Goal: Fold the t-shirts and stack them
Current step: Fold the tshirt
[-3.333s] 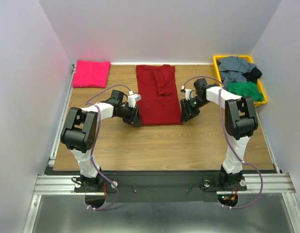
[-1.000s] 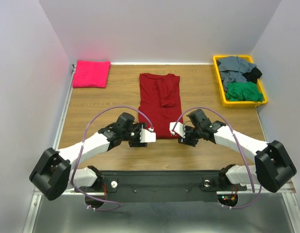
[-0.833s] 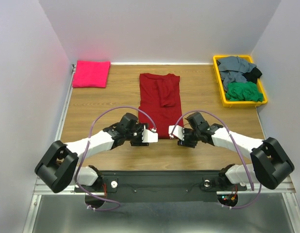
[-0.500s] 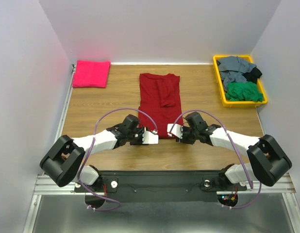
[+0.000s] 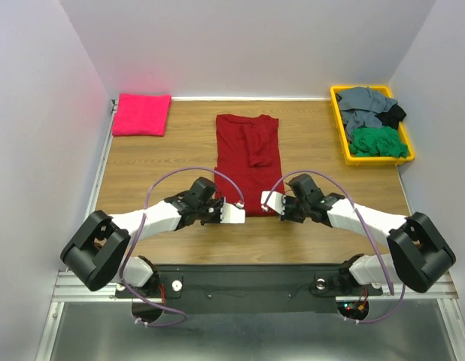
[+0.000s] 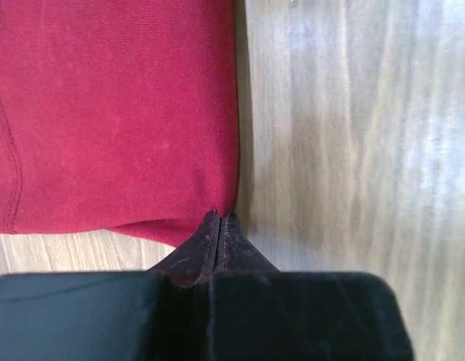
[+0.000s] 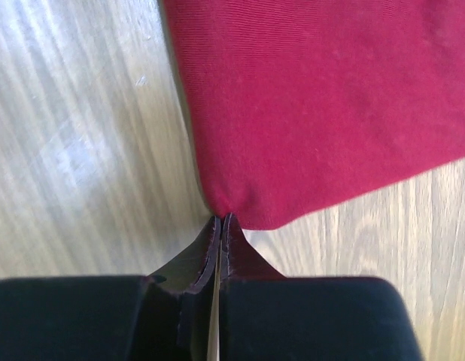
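- The red shirt (image 5: 247, 162) lies flat on the wooden table (image 5: 157, 165), folded into a long strip
- Its long way runs straight out from the two claws, with the short bottom edge next to them and the other end far in front
- The bottom edge sits between the two claws, one corner at each
- The left claw (image 5: 220, 212) has its fingers pressed tight together, and they pinch the left bottom corner of the red shirt (image 6: 112, 113)
- The right claw (image 5: 284, 211) is pressed together too, and the right bottom corner of the red shirt (image 7: 323, 98) bunches up at its tips
- Both arms lie low and reach in toward each other
- A folded pink shirt (image 5: 141, 114) lies far in front of the left claw and off to its left
- A yellow bin (image 5: 341, 135) sits far in front of the right claw and off to its right
- In the bin are a grey shirt (image 5: 364, 105), a green shirt (image 5: 379, 141) and a black shirt (image 5: 396, 113), all in a heap
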You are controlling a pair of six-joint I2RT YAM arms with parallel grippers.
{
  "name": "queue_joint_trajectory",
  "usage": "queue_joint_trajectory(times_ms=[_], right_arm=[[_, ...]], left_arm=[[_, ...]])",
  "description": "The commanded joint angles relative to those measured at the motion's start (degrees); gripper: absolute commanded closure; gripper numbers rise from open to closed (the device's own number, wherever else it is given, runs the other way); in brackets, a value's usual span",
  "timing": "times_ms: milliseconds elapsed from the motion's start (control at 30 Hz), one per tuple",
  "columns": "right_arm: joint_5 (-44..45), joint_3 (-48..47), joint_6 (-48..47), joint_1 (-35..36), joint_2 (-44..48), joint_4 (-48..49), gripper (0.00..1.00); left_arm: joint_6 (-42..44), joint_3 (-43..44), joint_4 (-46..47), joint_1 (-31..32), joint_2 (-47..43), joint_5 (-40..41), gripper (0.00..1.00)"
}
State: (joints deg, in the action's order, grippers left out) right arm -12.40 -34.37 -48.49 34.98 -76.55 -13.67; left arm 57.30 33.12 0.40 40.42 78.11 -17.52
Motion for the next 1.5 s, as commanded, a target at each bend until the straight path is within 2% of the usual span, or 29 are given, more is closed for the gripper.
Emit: queue_joint_trajectory(times_ms=[0, 267, 500, 667, 833, 933, 1033, 1067, 1133, 1233, 1333, 1467], right_arm=[[-0.77, -2.28, 3.74, 0.35, 6.14, -5.39, 0.99], [-5.08, -6.84, 6.3, 0.44, 12.83, -15.66, 0.99], [-11.05, -13.43, 6.39, 0.44, 19.5, -29.29, 1.0], [-13.7, -21.85, 8.84, 0.44, 23.29, -38.61, 0.99], [-10.37, -27.68, 13.77, 0.44, 20.14, -38.62, 0.99], [-7.81, -26.63, 11.5, -1.04, 17.15, -36.17, 1.0], [-10.44, -27.49, 8.86, -4.91, 12.07, -30.72, 0.99], [-11.49, -28.46, 8.15, -7.88, 9.61, -29.58, 0.99], [-14.75, -31.53, 6.48, -10.97, 5.21, -28.26, 0.99], [-17.91, -35.05, 3.51, -16.86, -6.89, -26.06, 0.99], [-18.88, -36.12, 0.59, -17.58, -12.46, -25.27, 0.99], [-20.03, -36.91, 1.55, -17.58, -20.9, -22.54, 0.99]], left_arm=[[-0.78, 2.47, -4.96, 0.27, -4.36, -3.39, 1.0], [-0.26, 4.23, -11.29, 0.36, -10.16, -7.0, 1.0], [0.97, 9.32, -24.45, 1.06, -17.63, -14.73, 1.0], [0.62, 12.4, -32.56, 2.55, -24.13, -20.53, 1.0], [-5.16, 18.28, -36.18, 1.86, -24.32, -20.9, 1.0], [-5.27, 23.38, -36.09, -4.28, -18.11, -22.99, 1.0], [-3.6, 29.26, -36.62, -10.87, -11.16, -26.51, 1.0], [-3.34, 30.58, -35.83, -12.02, -6.26, -26.6, 1.0], [-3.33, 34.36, -34.95, -13.52, -1.75, -26.69, 1.0], [-4.56, 38.15, -31.62, -15.11, 8.43, -25.03, 1.0], [-6.58, 40.44, -29.33, -15.99, 13.98, -24.05, 1.0], [-9.04, 41.58, -25.54, -17.31, 23.39, -22.65, 1.0]])
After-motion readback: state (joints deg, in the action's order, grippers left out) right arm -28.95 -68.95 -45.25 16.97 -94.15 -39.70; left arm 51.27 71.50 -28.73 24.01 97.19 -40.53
